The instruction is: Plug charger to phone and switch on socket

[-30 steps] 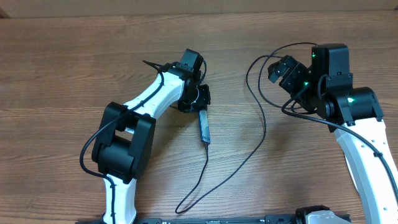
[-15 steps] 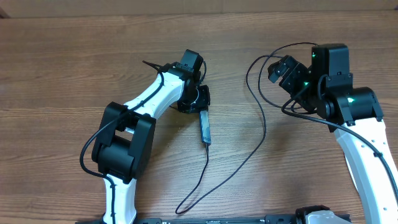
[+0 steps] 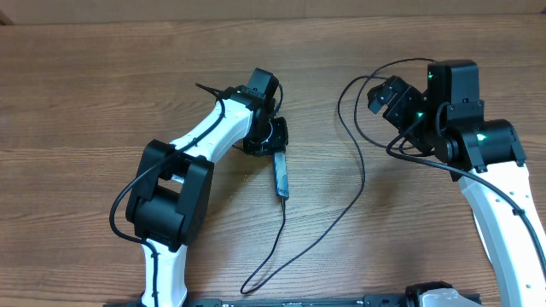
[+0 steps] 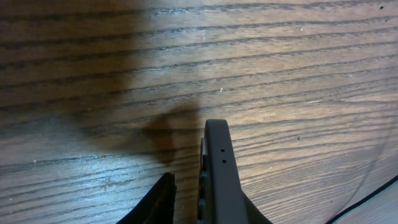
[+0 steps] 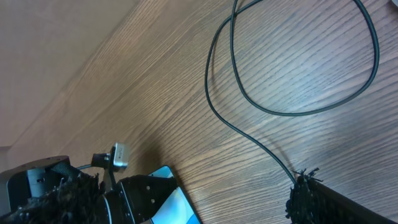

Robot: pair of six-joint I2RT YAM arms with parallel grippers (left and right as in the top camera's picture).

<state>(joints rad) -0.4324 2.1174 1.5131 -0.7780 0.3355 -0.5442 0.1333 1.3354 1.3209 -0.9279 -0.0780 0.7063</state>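
Note:
The phone (image 3: 280, 175) stands on its long edge on the wooden table. My left gripper (image 3: 275, 147) is opening around its upper end. In the left wrist view the phone's dark edge (image 4: 219, 165) sits between my fingers (image 4: 199, 199). The right wrist view shows its cyan screen (image 5: 177, 200) behind a left finger. The charger's thin black cable (image 3: 350, 198) is plugged into the phone's lower end and loops toward my right gripper (image 3: 384, 95). That gripper (image 5: 194, 182) is open, and the cable (image 5: 249, 134) runs behind its right finger. The plug head and the socket are out of view.
The cable forms a low loop near the table's front edge (image 3: 249, 286) and a wide loop in the right wrist view (image 5: 367, 68). The left arm's white links (image 3: 196, 141) lie across the table's left middle. The right arm (image 3: 490, 183) stands at the right.

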